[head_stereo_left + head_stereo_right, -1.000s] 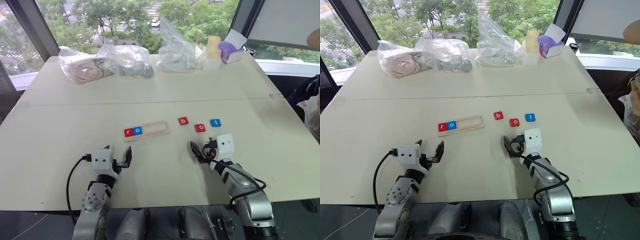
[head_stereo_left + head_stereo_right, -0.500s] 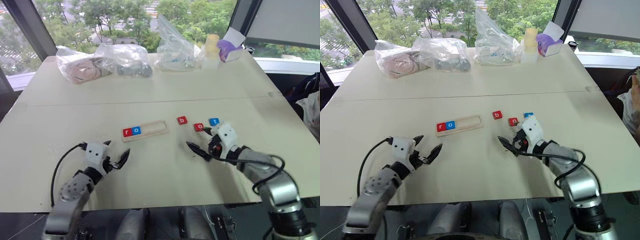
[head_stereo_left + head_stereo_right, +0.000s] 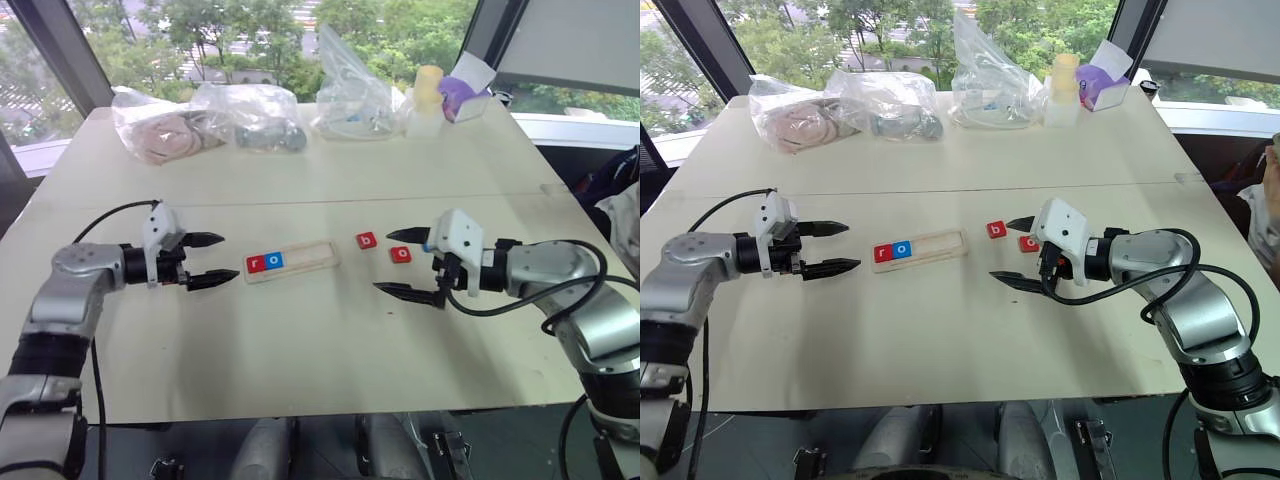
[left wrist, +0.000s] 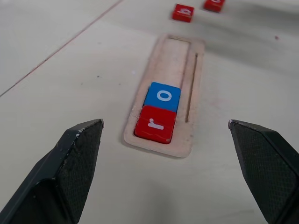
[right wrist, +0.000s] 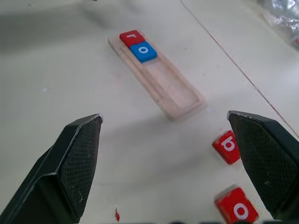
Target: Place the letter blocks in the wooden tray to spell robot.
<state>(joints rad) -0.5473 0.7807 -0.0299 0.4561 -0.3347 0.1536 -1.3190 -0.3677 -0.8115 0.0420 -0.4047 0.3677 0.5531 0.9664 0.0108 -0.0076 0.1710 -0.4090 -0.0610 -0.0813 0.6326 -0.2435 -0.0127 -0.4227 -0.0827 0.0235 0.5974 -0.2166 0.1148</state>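
Note:
The wooden tray (image 3: 310, 256) lies mid-table with a red r (image 3: 256, 264) and a blue o (image 3: 275, 261) at its left end; the rest of its groove is bare. To its right, a red b (image 3: 366, 240) and a red o (image 3: 401, 254) lie loose on the table. My left gripper (image 3: 228, 258) hovers open just left of the tray, pointing at it. Right of the tray, my right gripper (image 3: 384, 261) hovers open with the loose red tiles beside its fingers. Neither holds anything. The left wrist view looks along the tray (image 4: 194, 79); the right wrist view shows the b (image 5: 228, 145).
Several clear plastic bags (image 3: 250, 115) line the table's far edge, with a stack of cups (image 3: 427, 95) and a purple box (image 3: 460, 100) at the far right. A seam (image 3: 200, 207) crosses the tabletop behind the tray. Windows rise behind the table.
Both arms have lifted from the near edge and swung outward. The grippers now point inward at the tray from either side. Tiles and tray have not moved.

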